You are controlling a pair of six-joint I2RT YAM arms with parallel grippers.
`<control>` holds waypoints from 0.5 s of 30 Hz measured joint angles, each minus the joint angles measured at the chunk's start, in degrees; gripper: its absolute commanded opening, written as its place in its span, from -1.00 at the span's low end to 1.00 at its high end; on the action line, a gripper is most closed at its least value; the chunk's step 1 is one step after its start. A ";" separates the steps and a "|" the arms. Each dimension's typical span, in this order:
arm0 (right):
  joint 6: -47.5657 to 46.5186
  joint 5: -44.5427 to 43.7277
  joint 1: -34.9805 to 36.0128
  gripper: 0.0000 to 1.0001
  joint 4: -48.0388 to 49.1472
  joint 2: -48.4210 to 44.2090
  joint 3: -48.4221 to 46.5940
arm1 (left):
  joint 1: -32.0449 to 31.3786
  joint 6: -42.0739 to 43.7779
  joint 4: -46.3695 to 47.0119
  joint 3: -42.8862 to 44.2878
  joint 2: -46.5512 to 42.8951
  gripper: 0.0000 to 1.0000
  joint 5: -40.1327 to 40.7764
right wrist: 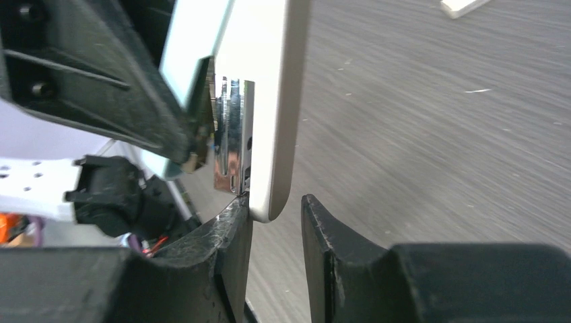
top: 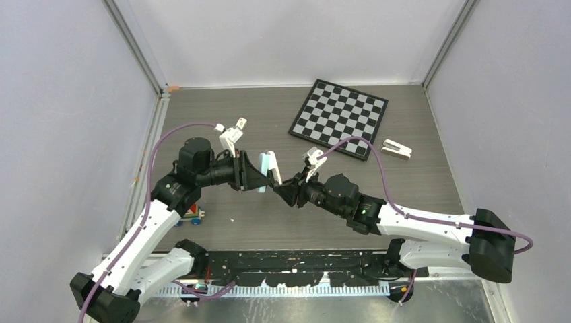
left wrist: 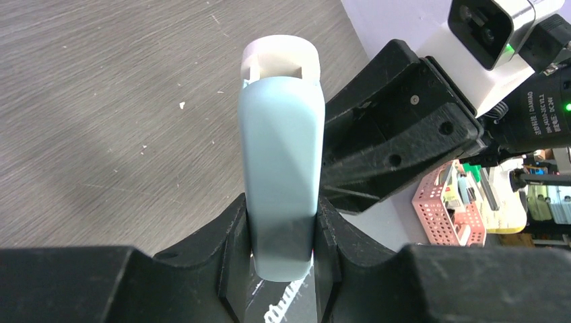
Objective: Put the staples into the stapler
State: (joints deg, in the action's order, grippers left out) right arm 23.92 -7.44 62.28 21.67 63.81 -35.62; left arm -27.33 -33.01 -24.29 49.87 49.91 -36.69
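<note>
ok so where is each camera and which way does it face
top external: above and behind the bases, looking down at the table; both arms show
left wrist: looks along the left hand at the blue stapler it clamps; its fingers show
right wrist: faces the stapler's white base; the right hand shows
shared: both wrist views see the stapler

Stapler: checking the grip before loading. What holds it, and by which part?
The left gripper clamps the stapler by the sides of one end. The right gripper straddles the other end's white tip, with a gap at one finger.
</note>
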 measured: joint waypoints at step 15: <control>-4.76 -10.51 -0.37 -0.38 1.16 1.92 2.08 | 0.11 -1.05 -3.48 0.00 2.19 -1.00 1.31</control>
State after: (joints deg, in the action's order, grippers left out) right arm 19.16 -17.96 61.91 22.83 65.73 -33.54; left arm -27.22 -34.06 -27.77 49.87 52.10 -35.38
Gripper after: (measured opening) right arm 0.319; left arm 0.339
